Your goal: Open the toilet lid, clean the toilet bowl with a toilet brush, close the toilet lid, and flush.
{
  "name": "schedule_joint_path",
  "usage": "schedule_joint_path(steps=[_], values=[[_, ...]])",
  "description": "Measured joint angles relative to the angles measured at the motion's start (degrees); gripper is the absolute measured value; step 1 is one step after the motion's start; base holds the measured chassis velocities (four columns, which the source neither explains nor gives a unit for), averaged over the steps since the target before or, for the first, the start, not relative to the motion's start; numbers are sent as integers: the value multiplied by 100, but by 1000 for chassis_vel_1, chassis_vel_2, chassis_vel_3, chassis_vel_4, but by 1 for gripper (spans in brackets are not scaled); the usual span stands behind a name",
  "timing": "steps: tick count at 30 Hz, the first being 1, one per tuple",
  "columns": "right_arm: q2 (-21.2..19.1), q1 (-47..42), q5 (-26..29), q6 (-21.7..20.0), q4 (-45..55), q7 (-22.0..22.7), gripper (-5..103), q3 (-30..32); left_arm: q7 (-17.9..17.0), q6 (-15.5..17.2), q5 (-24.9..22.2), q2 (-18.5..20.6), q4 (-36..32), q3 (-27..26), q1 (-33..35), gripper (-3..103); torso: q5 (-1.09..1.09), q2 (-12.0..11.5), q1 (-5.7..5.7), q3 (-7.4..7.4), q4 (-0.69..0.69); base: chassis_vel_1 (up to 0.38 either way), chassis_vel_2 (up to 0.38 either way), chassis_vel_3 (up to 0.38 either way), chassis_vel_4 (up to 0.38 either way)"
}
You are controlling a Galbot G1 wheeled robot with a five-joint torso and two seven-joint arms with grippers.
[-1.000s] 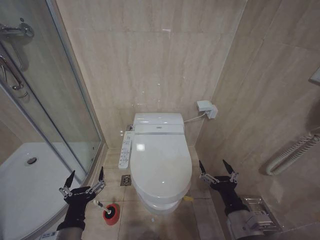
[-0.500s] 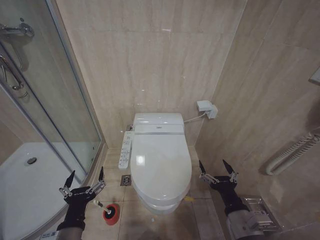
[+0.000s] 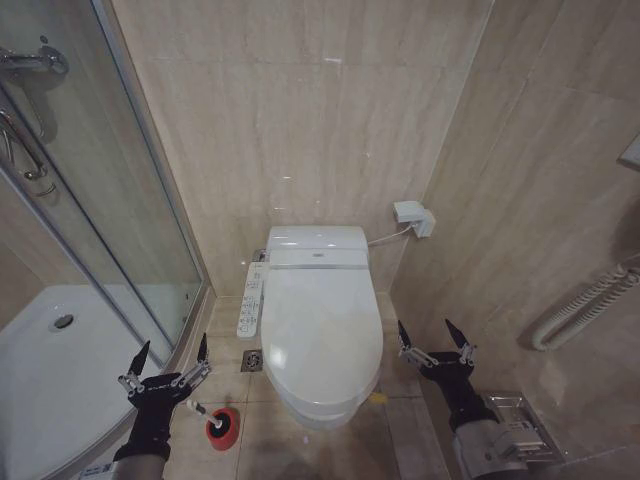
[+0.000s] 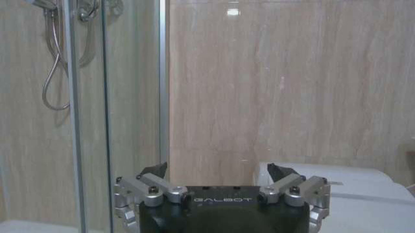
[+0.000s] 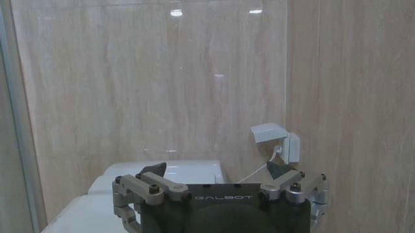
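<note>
Head view: a small tiled bathroom seen from above. The toilet lid [image 3: 321, 330] is down, a glossy white oval covering the toilet bowl [image 3: 318, 410], whose front curve shows just under the lid's near edge. A white button strip [image 3: 251, 299] runs along the toilet's left side, and a square floor drain [image 3: 251, 360] sits on the tiles just beside it. The toilet brush [image 3: 205, 410] stands in a small red cup [image 3: 223, 424] on the floor, left of the bowl and near the curved glass shower enclosure [image 3: 90, 240]. The left gripper [image 3: 170, 351] hangs low on the left, just above and beside the brush without touching it, its two dark fingers spread wide with nothing between them. The right gripper [image 3: 432, 331] hangs low on the right, between the toilet and the side wall, its fingers also spread wide and holding nothing. A white wall box [image 3: 413, 217] with a cable sits behind the toilet on the right. Left wrist view: the left gripper [image 4: 220, 169] faces the back wall with fingers wide apart; the shower's glass edge and a hose lie beyond on one side, and the toilet lid [image 4: 363, 204] shows beyond on the other. Right wrist view: the right gripper [image 5: 217, 168] is likewise wide and holds nothing, with the toilet lid [image 5: 91, 213] and the wall box [image 5: 277, 141] beyond it.
</note>
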Motion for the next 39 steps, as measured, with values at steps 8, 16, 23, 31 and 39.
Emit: schedule_joint_path(steps=[8, 16, 23, 31, 39], values=[[0, 0, 0, 0, -1, 0, 100, 0, 0, 0, 0, 0, 0, 0, 0, 100, 0, 0, 0, 0, 0, 0, 0, 0, 0], [0, 0, 0, 0, -3, 0, 100, 0, 0, 0, 0, 0, 0, 0, 0, 100, 0, 0, 0, 0, 0, 0, 0, 0, 0], [0, 0, 0, 0, -3, 0, 100, 0, 0, 0, 0, 0, 0, 0, 0, 100, 0, 0, 0, 0, 0, 0, 0, 0, 0], [0, 0, 0, 0, -3, 0, 100, 0, 0, 0, 0, 0, 0, 0, 0, 100, 0, 0, 0, 0, 0, 0, 0, 0, 0], [0, 0, 0, 0, -3, 0, 100, 0, 0, 0, 0, 0, 0, 0, 0, 100, 0, 0, 0, 0, 0, 0, 0, 0, 0]])
